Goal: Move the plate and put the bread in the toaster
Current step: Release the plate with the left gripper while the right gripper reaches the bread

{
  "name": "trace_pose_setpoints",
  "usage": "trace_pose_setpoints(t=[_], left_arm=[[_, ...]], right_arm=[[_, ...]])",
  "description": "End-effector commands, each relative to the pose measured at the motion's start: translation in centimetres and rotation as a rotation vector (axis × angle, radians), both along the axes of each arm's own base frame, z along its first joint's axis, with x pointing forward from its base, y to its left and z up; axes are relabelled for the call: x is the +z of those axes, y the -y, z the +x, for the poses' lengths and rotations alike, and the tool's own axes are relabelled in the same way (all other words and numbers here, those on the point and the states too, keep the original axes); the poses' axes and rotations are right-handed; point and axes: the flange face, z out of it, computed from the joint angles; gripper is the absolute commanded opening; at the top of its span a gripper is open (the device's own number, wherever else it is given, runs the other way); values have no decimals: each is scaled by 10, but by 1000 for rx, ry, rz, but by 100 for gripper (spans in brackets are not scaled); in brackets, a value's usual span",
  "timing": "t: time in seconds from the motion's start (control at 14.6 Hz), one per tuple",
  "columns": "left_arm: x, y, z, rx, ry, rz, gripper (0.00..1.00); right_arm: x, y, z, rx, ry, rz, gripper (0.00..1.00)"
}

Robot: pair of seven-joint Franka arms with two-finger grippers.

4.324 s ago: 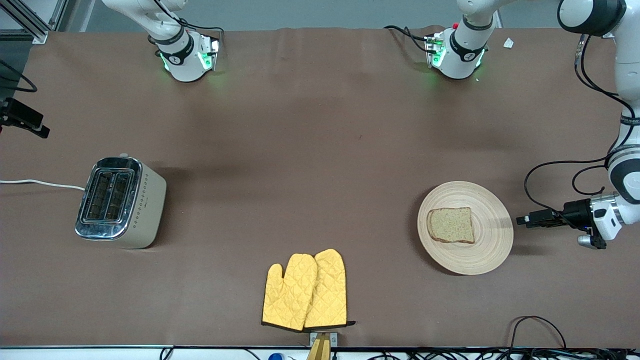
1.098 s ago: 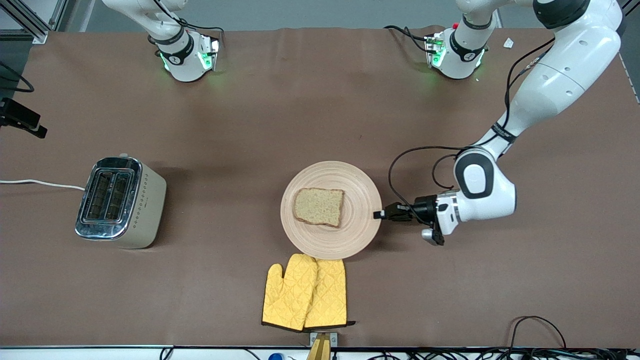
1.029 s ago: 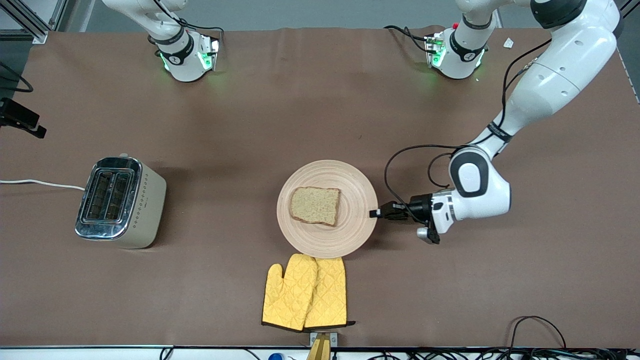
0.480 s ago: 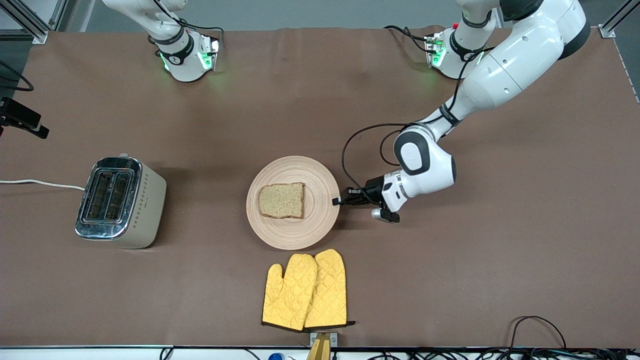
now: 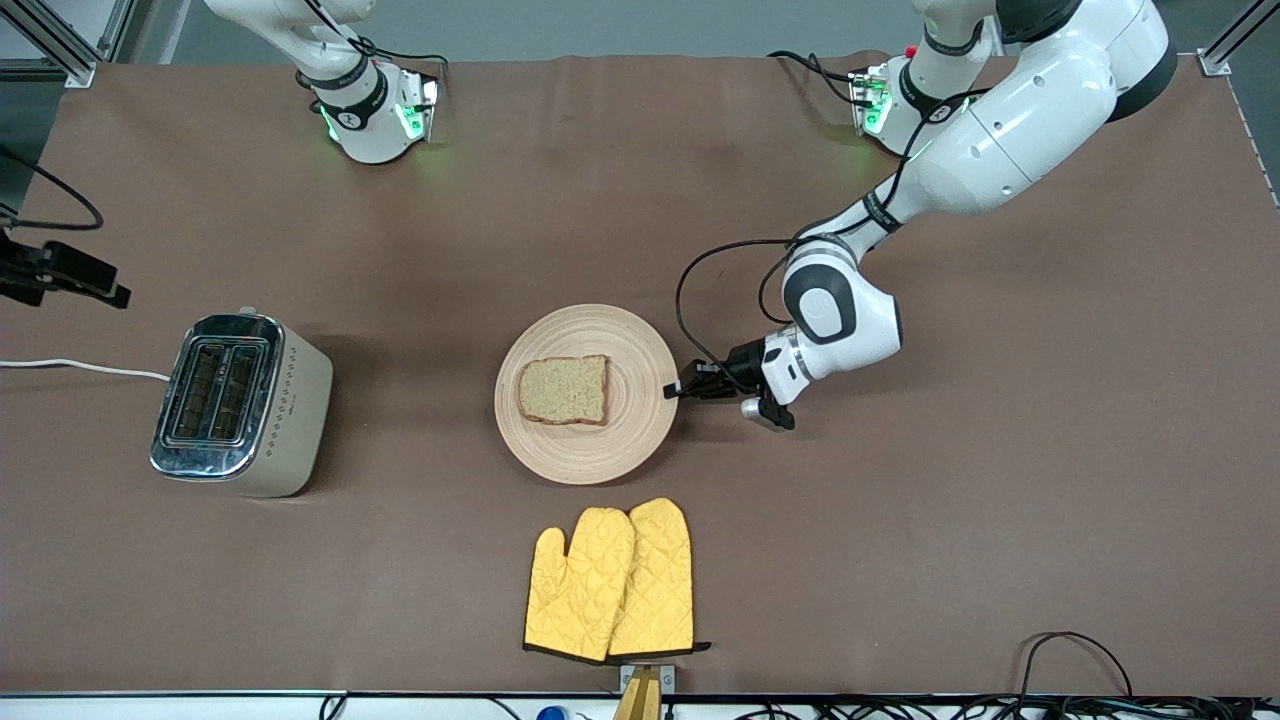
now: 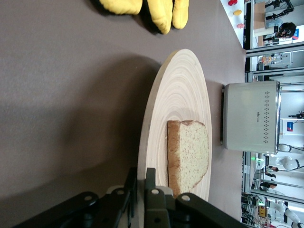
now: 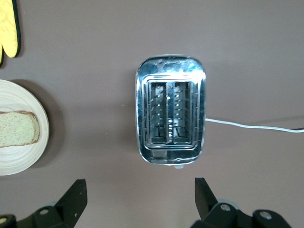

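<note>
Left gripper (image 5: 682, 390) clamped on the plate (image 5: 640, 420) rim, bread (image 5: 563, 390) aboard, mid-move toward the toaster (image 5: 240, 405); right gripper (image 7: 140, 199), fingers apart above the toaster, must next fetch the bread.

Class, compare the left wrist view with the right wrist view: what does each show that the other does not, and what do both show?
Only the left wrist view shows the left claw gripping the plate by its rim, and the toaster's patterned side. Only the right wrist view shows the toaster's two slots from above, its white cord, and the right claw open above it. Both show plate, bread, toaster and a yellow oven mitt.
</note>
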Motion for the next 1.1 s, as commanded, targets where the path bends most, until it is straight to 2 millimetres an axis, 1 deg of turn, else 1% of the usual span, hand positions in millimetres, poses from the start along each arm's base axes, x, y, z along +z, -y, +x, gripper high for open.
trace_pose_setpoints(t=[0.0,0.07,0.14,0.21,0.27,0.41,0.48,0.55,0.62,0.69,0.82,0.89,0.96,1.03], left_arm=[[-2,6,-7,15,6,-31,6],[-3,5,-8,30,-6,-32,10],[-3,3,-7,52,-14,-21,20],[-3,1,-7,75,-19,-3,32],[-3,2,-9,98,-28,21,60],[1,-7,-4,139,-11,81,99],[3,-14,0,160,-2,104,100],[5,-23,6,179,6,115,100],[7,-31,13,196,16,122,100],[10,-48,26,228,28,131,100],[18,-74,47,278,46,127,100],[23,-84,58,294,64,123,100],[25,-92,66,296,84,126,100],[26,-107,77,299,106,130,100]], right_arm=[[-32,-27,16,-85,-51,90,100],[-51,-43,26,-161,-85,115,100],[-62,-68,34,-183,-84,119,100],[-79,-92,39,-200,-98,122,100],[-98,-117,43,-235,-100,123,100],[-147,-166,40,-245,-60,135,100],[-175,-188,34,-272,-31,134,100],[-197,-209,26,-280,-9,131,100],[-222,-236,17,-242,-2,115,100],[-241,-258,12,-183,1,73,100],[-280,-295,4,-117,12,-24,100],[-303,-314,0,-134,21,-57,100],[-323,-326,-3,-170,17,-73,100],[-336,-339,-8,-186,13,-85,100]])
